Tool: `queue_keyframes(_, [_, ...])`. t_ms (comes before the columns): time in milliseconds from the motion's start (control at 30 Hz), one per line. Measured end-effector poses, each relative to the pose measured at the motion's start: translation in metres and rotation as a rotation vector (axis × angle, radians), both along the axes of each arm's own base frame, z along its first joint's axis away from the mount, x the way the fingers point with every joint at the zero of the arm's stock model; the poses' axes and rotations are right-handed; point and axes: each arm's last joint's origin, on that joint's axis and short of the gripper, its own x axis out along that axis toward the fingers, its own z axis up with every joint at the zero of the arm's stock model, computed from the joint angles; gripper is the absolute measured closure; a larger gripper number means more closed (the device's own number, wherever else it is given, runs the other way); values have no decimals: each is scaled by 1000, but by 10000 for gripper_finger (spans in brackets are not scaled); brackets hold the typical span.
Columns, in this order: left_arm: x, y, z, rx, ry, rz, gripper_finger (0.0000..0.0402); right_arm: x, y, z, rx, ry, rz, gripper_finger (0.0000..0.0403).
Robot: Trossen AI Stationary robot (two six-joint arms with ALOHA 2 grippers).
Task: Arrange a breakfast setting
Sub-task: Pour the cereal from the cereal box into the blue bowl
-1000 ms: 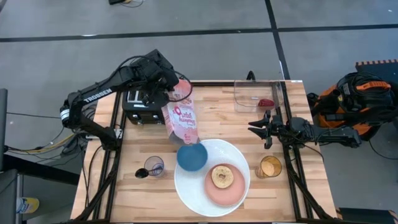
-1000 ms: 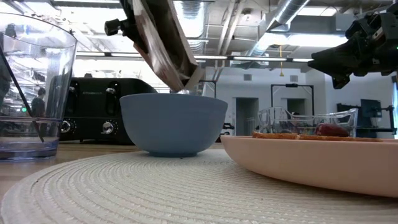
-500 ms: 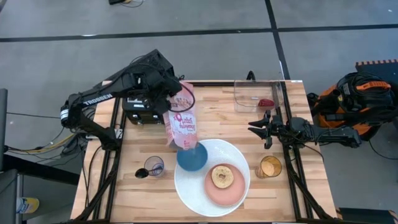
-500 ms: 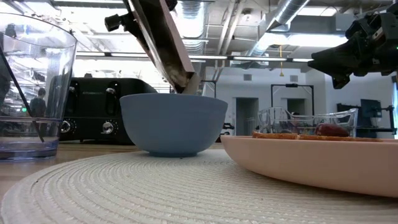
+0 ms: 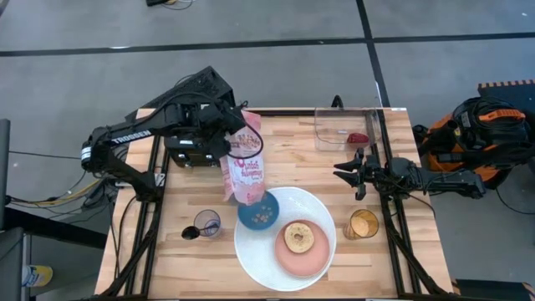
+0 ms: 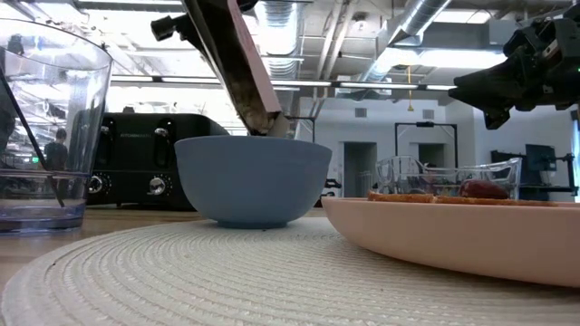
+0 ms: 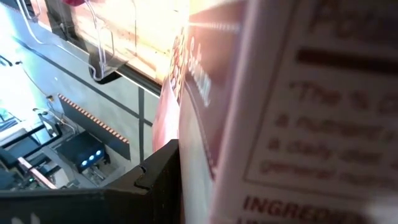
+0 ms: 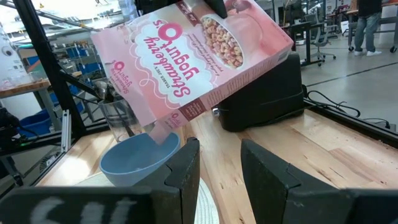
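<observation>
Blue bowl (image 5: 258, 213) sits under the cereal box (image 5: 243, 167) gripped by left tool (image 5: 227, 125).

Tall pink-white cereal box (image 5: 244, 167): pink panels, cereal-ring picture, dark pink lettering. Small blue bowl (image 5: 258, 211): tan-pink bits inside. Large round white placemat (image 5: 255, 251). Small pink plate (image 5: 288, 258). Golden-brown toasted bagel half (image 5: 298, 237). Black four-slot toaster (image 5: 185, 150). Pale wood-grain tabletop (image 5: 292, 159).
</observation>
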Motion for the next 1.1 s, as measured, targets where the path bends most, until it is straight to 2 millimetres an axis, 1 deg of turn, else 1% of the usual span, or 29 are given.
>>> queue_keyframes(167, [2,-8,0,2,3,-15,221,0,0,0,0,0,0,264])
queue_keyframes(367, [3,-17,0,63,17,-17,221,0,0,0,0,0,0,264])
queue_keyframes(633, [3,-18,0,69,20,-18,221,0,0,0,0,0,0,264])
queue_keyframes(833, [5,-26,1,99,24,-35,221,0,0,0,0,0,0,264])
queue_keyframes(1100, [5,-26,1,90,15,-16,221,0,0,0,0,0,0,264])
